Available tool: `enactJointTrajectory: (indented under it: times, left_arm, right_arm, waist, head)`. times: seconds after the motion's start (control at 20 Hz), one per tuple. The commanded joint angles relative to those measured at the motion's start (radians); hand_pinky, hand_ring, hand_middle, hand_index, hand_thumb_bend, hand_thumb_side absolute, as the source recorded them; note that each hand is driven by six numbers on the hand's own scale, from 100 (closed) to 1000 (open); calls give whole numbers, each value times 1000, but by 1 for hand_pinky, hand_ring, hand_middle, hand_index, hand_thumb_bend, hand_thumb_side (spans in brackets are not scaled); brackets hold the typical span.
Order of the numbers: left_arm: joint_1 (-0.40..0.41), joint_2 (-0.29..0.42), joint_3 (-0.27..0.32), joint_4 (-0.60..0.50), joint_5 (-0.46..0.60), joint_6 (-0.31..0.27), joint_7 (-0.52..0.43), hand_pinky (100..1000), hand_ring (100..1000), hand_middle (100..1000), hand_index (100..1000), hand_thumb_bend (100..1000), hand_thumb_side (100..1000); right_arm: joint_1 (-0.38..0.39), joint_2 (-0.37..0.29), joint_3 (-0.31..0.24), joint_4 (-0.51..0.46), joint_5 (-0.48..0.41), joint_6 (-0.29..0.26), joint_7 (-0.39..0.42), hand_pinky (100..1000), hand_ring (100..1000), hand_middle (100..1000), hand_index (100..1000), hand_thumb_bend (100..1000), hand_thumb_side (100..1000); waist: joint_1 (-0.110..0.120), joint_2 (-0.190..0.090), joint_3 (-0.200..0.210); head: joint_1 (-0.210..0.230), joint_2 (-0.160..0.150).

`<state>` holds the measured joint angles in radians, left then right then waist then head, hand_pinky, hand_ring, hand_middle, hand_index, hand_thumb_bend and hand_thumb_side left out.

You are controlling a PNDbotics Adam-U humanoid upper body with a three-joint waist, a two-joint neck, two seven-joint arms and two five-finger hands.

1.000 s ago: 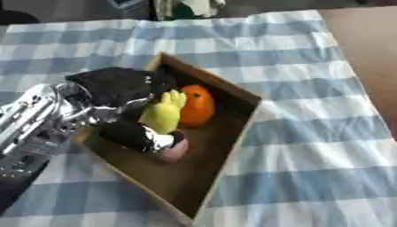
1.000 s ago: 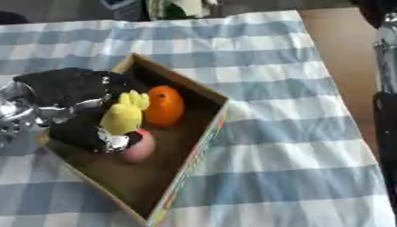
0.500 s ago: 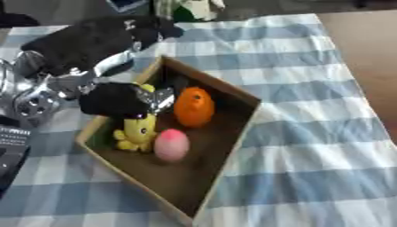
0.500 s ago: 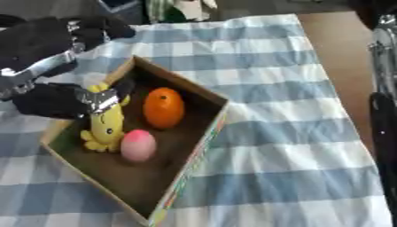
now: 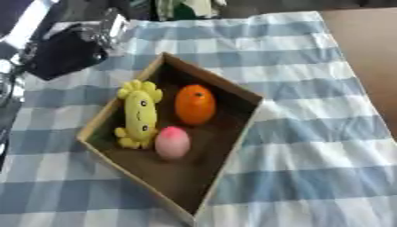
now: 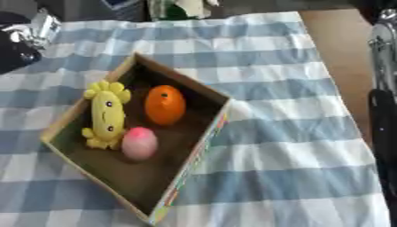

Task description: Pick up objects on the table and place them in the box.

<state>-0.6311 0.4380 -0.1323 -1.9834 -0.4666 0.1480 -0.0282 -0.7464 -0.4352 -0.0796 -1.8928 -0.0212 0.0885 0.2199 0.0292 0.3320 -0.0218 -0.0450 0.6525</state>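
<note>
Blue-and-white checked cloth [image 5: 310, 133] is covering the table, and we are looking down on an open brown cardboard box [image 5: 232, 146] sitting askew near the middle of it. Inside the box we are seeing three things lying on its floor: a yellow soft toy with a petal-ringed face [image 5: 138, 115] along the left wall, an orange round fruit [image 5: 194, 104] just beside it toward the far corner, and a pink egg-shaped ball [image 5: 172, 142] near the toy's lower end. Our left hand [image 5: 66, 51] is hovering at the upper left, off the box; we cannot tell how its fingers are set. Our right arm [image 6: 383, 88] is showing along the right edge.
</note>
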Motion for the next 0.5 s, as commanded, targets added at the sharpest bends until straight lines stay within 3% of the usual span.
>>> enactJointTrajectory:
  times: [0.05, 0.25, 0.5]
  left_arm:
    - [55, -15, 50, -17, 130, -1, 177, 577, 774, 757, 928, 100, 840]
    - [139, -63, 93, -17, 220, -73, 322, 557, 746, 722, 914, 100, 895]
    - [183, -93, 120, -17, 266, -177, 409, 544, 725, 701, 901, 100, 892]
  right_arm:
    - [1, -14, -13, -31, -28, -7, -1, 908, 803, 666, 842, 100, 749]
    - [17, -9, -20, -51, -95, -43, -33, 888, 800, 671, 841, 100, 737]
    - [36, -3, -24, -64, -180, -115, -92, 851, 784, 673, 838, 100, 735]
  waist:
    - [-2, -25, 5]
    - [-3, -30, 14]
    - [2, -38, 18]
  head:
    - [2, 6]
    - [-3, 12]
    - [-8, 21]
